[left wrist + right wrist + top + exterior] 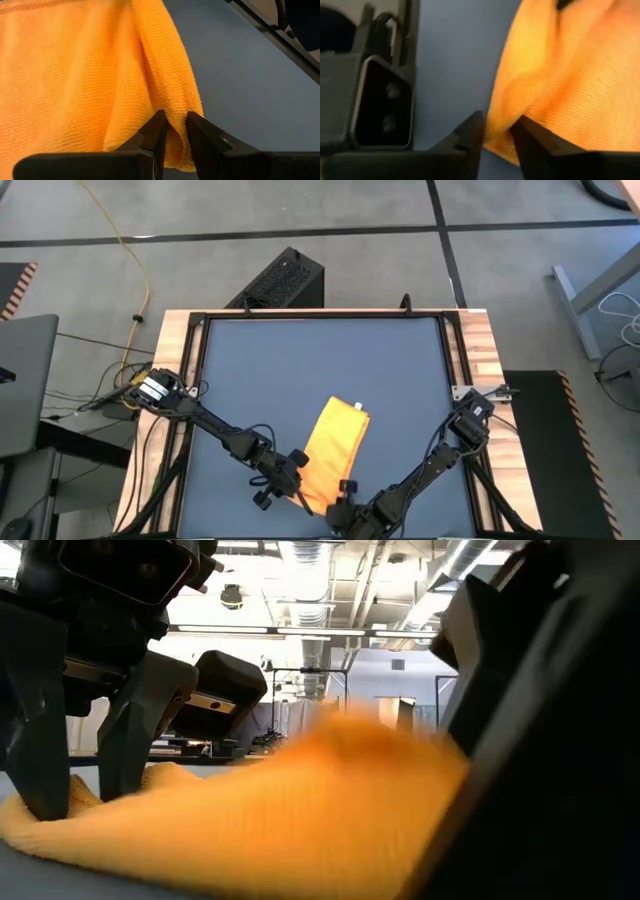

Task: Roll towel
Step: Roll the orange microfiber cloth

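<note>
One towel [335, 442] and two grippers share the dark blue tabletop [300, 370]. The left gripper [174, 131] pinches a fold at the towel's near left edge; the right gripper [497, 131] is at the near corner beside it (its fingers are open around the cloth). The arms crowd the towel's near end. Its long axis runs from there away, tilting right, with a white tag [358, 406] at the far end.

A lab or workshop: bare concrete floor [300, 210] with dark tape lines, a yellow cable [128, 245] trailing across it, exposed ceiling ducts [310, 585] and strip lights overhead.
</note>
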Available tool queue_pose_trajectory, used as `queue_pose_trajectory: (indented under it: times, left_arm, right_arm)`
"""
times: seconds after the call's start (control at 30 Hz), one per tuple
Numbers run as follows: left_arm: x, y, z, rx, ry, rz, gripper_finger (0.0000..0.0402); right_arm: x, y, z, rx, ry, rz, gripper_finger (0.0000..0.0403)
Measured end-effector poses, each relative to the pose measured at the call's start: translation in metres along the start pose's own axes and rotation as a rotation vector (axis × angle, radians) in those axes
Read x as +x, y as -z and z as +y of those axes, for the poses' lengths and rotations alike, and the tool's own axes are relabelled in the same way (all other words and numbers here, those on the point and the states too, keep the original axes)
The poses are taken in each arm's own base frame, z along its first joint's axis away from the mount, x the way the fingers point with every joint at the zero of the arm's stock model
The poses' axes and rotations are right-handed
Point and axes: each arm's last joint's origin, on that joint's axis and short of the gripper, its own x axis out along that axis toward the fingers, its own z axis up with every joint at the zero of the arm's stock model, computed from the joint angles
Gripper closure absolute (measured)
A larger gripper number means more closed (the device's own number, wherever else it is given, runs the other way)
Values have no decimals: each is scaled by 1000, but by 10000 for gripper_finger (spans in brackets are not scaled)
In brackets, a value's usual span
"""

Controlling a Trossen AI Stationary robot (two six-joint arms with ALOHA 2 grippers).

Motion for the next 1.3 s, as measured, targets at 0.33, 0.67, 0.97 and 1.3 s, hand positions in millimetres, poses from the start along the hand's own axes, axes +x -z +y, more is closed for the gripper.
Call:
queue_pose_trajectory:
  times: [0.33, 0.67, 0.97, 1.3]
  left_arm:
    - [0, 0, 0, -10, 5, -1, 336]
    - [0, -2, 1, 10, 4, -18, 336]
    - [0, -2, 1, 3, 3, -19, 336]
    - [0, -2, 1, 20, 3, -18, 336]
  right_arm:
    - [-27, -35, -1, -70, 44, 141, 169]
    - [-34, -71, 5, -191, -22, -34, 192]
    - [-7, -78, -20, -116, -64, -72, 214]
    - [2, -46, -18, -42, -56, 14, 240]
